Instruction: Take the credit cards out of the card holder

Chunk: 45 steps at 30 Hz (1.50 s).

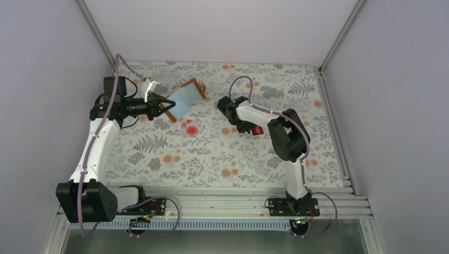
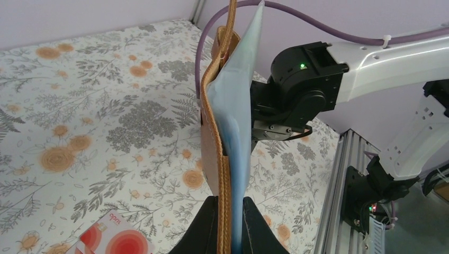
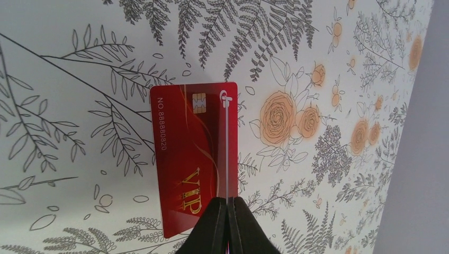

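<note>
My left gripper (image 1: 165, 106) (image 2: 231, 198) is shut on the bottom edge of the brown card holder (image 1: 186, 99) (image 2: 216, 137). The holder is lifted and open, with its grey-blue sleeves (image 2: 237, 106) showing. A pale credit card with red blotches (image 1: 189, 127) (image 2: 114, 241) lies on the mat below it. A red VIP credit card (image 1: 258, 130) (image 3: 185, 153) lies face up under my right gripper (image 1: 249, 128) (image 3: 226, 200). That gripper's jaws are pressed together. A thin pale edge (image 3: 226, 143), like a card seen edge-on, runs out from between them over the red card.
A floral mat (image 1: 212, 159) covers the table. Grey walls close in the back and both sides. An aluminium rail (image 1: 222, 198) (image 2: 336, 180) runs along the near edge. The right arm's wrist (image 2: 299, 90) hangs just to the right of the raised holder.
</note>
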Each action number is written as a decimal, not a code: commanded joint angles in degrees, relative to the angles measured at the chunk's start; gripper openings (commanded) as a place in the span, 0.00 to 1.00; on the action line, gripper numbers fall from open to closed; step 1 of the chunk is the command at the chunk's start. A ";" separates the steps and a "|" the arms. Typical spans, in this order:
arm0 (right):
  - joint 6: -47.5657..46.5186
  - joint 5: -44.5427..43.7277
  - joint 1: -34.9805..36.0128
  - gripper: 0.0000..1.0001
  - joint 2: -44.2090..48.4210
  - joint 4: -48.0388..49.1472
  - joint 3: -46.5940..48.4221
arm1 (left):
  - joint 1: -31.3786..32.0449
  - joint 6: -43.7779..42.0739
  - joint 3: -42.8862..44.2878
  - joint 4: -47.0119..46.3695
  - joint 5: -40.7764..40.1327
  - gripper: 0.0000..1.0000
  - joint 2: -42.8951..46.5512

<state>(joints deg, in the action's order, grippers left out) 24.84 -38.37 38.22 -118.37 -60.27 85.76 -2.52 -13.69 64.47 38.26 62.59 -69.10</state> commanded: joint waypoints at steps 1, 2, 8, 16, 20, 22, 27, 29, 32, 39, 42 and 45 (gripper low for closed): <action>1.22 -3.38 0.50 0.04 -0.60 -0.82 1.65 | -0.40 -0.15 -0.10 -0.43 3.44 0.02 -0.14; 0.99 -3.20 0.46 0.04 -0.60 -0.40 1.27 | -0.43 -0.11 0.02 -0.40 3.93 0.02 -0.19; -0.30 -3.16 0.46 0.04 -3.13 0.91 1.90 | -0.46 -0.37 -0.17 -0.31 5.59 0.02 -0.40; -0.75 -2.63 0.46 0.04 -4.73 0.75 2.36 | -0.46 -0.72 -0.31 -0.12 5.76 0.02 -0.54; -0.43 -2.59 0.46 0.04 -4.35 0.83 2.07 | -0.44 -0.68 -0.21 -0.14 5.87 0.02 -0.81; -0.49 -2.50 0.46 0.04 -4.51 0.88 2.16 | -0.46 -0.63 -0.32 -0.16 5.82 0.02 -0.84; -0.17 -2.20 0.46 0.21 -5.13 0.60 2.63 | -0.46 -0.63 -0.12 -0.12 5.99 0.02 -0.79; -0.21 -1.95 0.46 0.34 -5.06 0.79 2.81 | -0.46 -0.63 -0.23 -0.12 5.97 0.02 -0.86; -0.78 -0.69 0.46 0.49 -4.56 1.50 3.10 | -0.46 -0.63 -0.23 -0.12 6.07 0.02 -0.90; -3.57 7.16 0.47 0.76 -0.41 6.47 3.91 | -0.46 -0.83 -0.34 -0.05 6.25 0.02 -1.03; -5.40 14.63 -0.14 0.98 4.66 11.53 3.17 | -0.47 -1.12 -0.43 0.09 6.07 0.02 -0.79; -9.65 28.58 -1.75 0.99 15.80 25.03 -2.39 | -0.44 -1.90 -0.61 0.48 5.73 0.02 -0.64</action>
<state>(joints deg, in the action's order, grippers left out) 19.77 -26.33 37.85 -116.68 -51.42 87.26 -2.79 -14.13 64.36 38.44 66.63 -70.02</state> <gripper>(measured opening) 0.987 0.058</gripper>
